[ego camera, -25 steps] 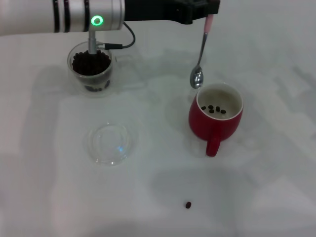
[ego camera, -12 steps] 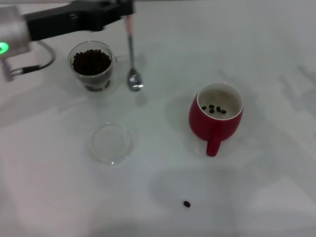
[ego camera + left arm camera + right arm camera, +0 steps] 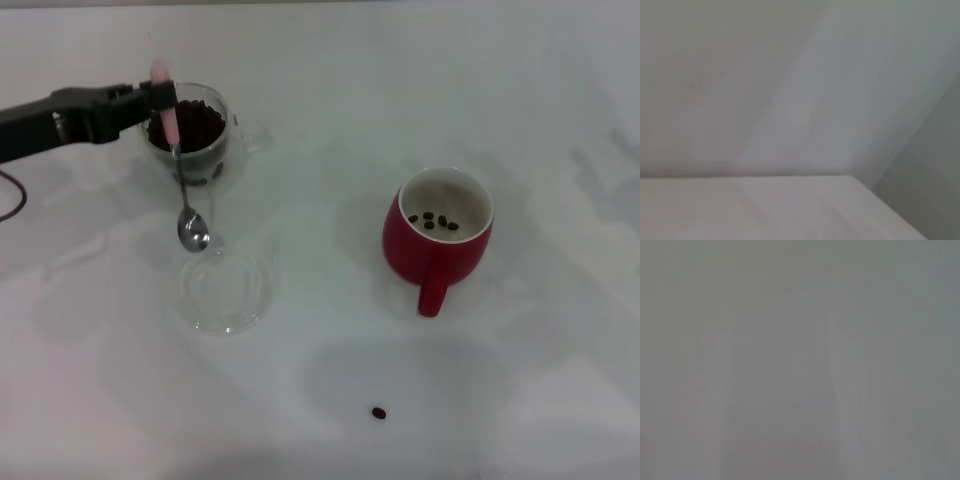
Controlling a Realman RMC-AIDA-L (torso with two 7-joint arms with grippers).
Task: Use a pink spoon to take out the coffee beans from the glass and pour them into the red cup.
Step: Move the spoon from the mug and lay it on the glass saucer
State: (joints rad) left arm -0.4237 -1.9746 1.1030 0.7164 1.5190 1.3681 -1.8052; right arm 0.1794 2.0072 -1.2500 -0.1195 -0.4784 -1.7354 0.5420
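My left gripper (image 3: 158, 98) reaches in from the left and is shut on the pink end of the pink spoon (image 3: 180, 185). The spoon hangs down with its empty metal bowl just above the far rim of a shallow clear dish (image 3: 224, 290). The glass (image 3: 195, 135), full of coffee beans (image 3: 195, 122), stands right behind the gripper. The red cup (image 3: 437, 237) stands at the right, handle toward me, with a few beans (image 3: 434, 220) inside. My right gripper is out of view. The wrist views show only blank grey surface.
One loose bean (image 3: 379, 412) lies on the white table (image 3: 330, 120) near the front, in front of the red cup and to its left. A black cable (image 3: 12, 205) shows at the left edge.
My left arm has swung left with the spoon, from above the red cup's rim, past the glass, to in front of the glass over the dish's edge. The spoon bowl is lower.
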